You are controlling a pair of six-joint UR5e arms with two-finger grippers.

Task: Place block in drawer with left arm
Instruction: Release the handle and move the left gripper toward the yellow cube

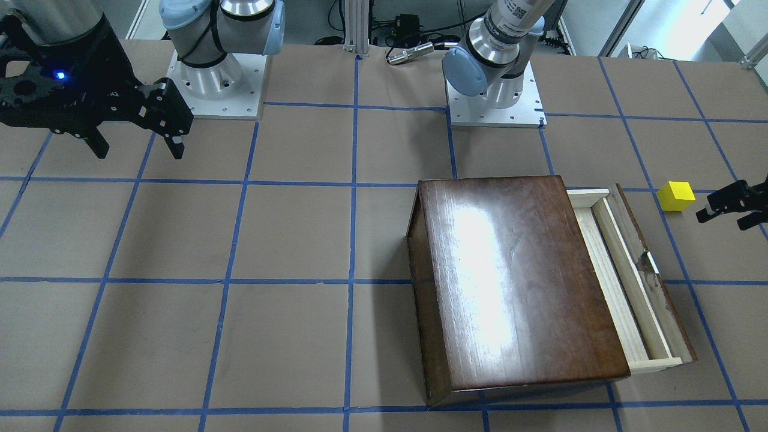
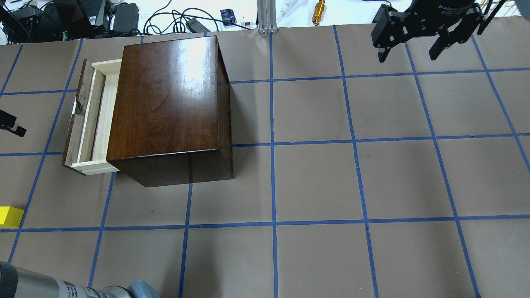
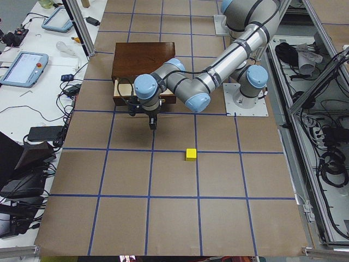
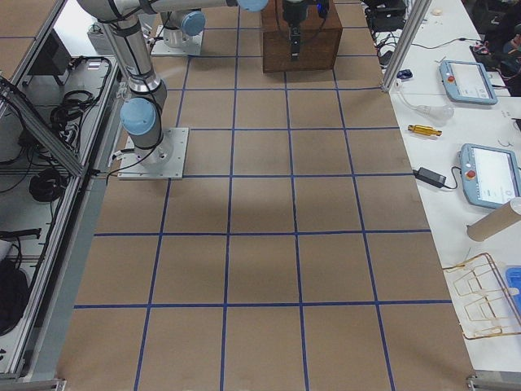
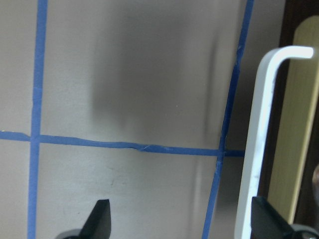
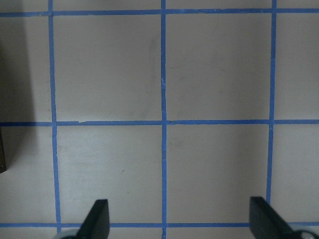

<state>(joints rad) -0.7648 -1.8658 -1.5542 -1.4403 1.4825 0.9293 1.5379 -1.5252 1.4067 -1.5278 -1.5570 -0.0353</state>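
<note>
The yellow block (image 1: 676, 195) sits on the table beyond the drawer's front; it also shows in the overhead view (image 2: 10, 216) and the exterior left view (image 3: 191, 154). The drawer (image 1: 624, 282) is pulled partway out of the dark box (image 1: 516, 282), and the pale wood inside that shows is bare. My left gripper (image 1: 725, 219) is open and empty, hovering just past the block and apart from it. In the left wrist view the left gripper (image 5: 184, 221) is open over the table, with the drawer's white handle (image 5: 259, 149) beside one finger. My right gripper (image 1: 139, 153) is open and empty, far off.
The dark box (image 2: 169, 107) stands on the robot's left half of the brown table with its blue tape grid. The arm bases (image 1: 495, 90) stand at the table's robot side. Cables and tools (image 2: 319, 8) lie beyond the far edge.
</note>
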